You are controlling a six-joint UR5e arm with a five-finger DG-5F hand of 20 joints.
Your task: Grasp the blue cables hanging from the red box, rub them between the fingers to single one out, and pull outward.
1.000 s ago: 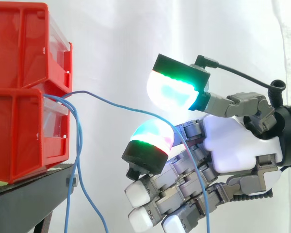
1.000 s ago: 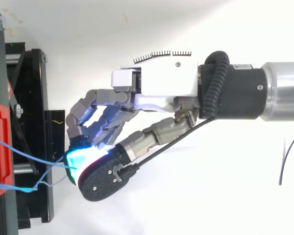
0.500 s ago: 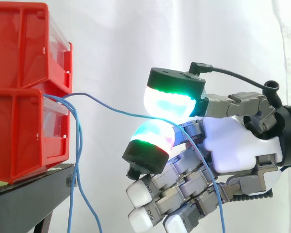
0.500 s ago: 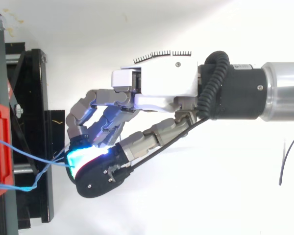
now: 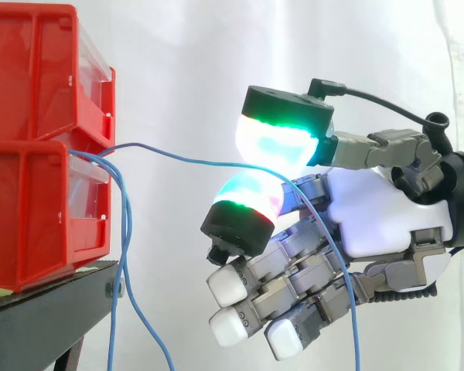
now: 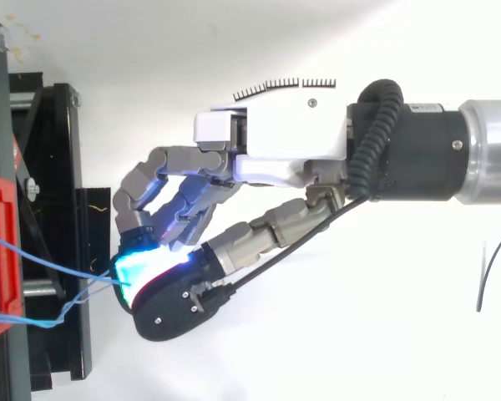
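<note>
Red box: two red bins (image 5: pixel 31 154) stacked on a black stand (image 5: pixel 39 309) at the left, before the white curtain (image 5: pixel 185 62).
Blue cables: they came out of the gap between the bins. The hanging cables (image 5: pixel 126 232) dropped in loose curves just beside the lower bin and past the edge of the stand.
Singled cable: one blue cable (image 5: pixel 187 158) ran out from the box, apart from the rest, in a shallow arc across to the hand. Beyond the hand its free end drooped down across the curled fingers.
Hand: the hand (image 5: pixel 371 216) was closed on that one cable, nipped between two glowing fingertips (image 5: pixel 278 143), one above and one below. The other fingers were curled underneath and held nothing.
Handling: thin, light and limp, probably with a smooth jacket that would slide between the pads if the grip were slack. It appeared to have little stiffness of its own.
Where to hold: likely best where it was already held, on the free span well clear of the box, squarely between the pads.
Risk: a hard pull could drag the neighbouring cables or shift the bins.
</note>
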